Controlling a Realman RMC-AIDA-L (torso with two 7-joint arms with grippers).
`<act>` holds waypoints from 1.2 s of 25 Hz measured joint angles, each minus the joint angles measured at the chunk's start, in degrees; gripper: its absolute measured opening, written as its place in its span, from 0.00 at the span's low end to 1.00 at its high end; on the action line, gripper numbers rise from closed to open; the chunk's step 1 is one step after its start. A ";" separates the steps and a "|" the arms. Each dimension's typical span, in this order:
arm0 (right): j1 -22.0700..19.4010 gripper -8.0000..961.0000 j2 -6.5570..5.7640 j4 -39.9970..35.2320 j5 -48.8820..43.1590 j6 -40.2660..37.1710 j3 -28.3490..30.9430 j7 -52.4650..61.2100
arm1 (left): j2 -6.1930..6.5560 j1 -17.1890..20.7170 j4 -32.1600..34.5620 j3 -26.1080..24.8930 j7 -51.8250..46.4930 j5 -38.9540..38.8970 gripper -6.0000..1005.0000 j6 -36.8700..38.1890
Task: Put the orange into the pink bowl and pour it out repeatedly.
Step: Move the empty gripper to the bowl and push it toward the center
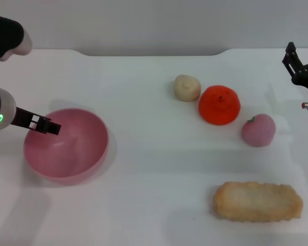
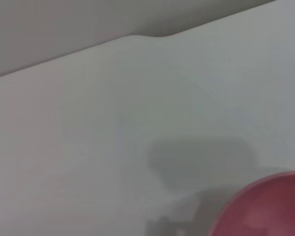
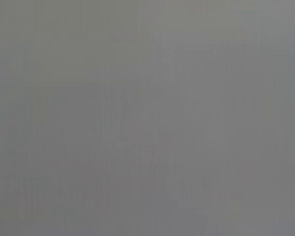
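The orange (image 1: 219, 105) rests on the white table right of centre, apart from both grippers. At the left stands the pink bowl (image 1: 66, 146), open side up, with nothing inside. My left gripper (image 1: 51, 127) reaches in from the left and sits over the bowl's far-left rim; contact with the rim is unclear. Part of the bowl's rim (image 2: 265, 206) shows in the left wrist view. My right gripper (image 1: 300, 66) hangs at the far right edge, away from the orange. The right wrist view is a plain grey blur.
A small beige bun (image 1: 187, 87) lies just left of the orange and a pink fruit (image 1: 258, 129) just right of it. A long breaded piece (image 1: 257, 201) lies near the front right. The table's (image 1: 154, 169) back edge runs along the top.
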 joint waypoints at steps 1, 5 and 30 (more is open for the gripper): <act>-0.04 0.83 0.01 -0.02 0.00 0.00 -0.01 0.00 | 0.00 0.00 0.00 0.00 0.00 0.00 0.82 0.00; -0.10 0.83 0.06 -0.06 0.00 -0.01 -0.08 0.00 | -0.03 -0.25 -2.01 0.51 -0.31 -0.23 0.82 0.05; 0.15 0.83 0.01 -0.31 0.00 -0.01 -0.73 0.00 | -0.20 -2.37 -10.59 0.56 -1.13 -3.05 0.82 4.76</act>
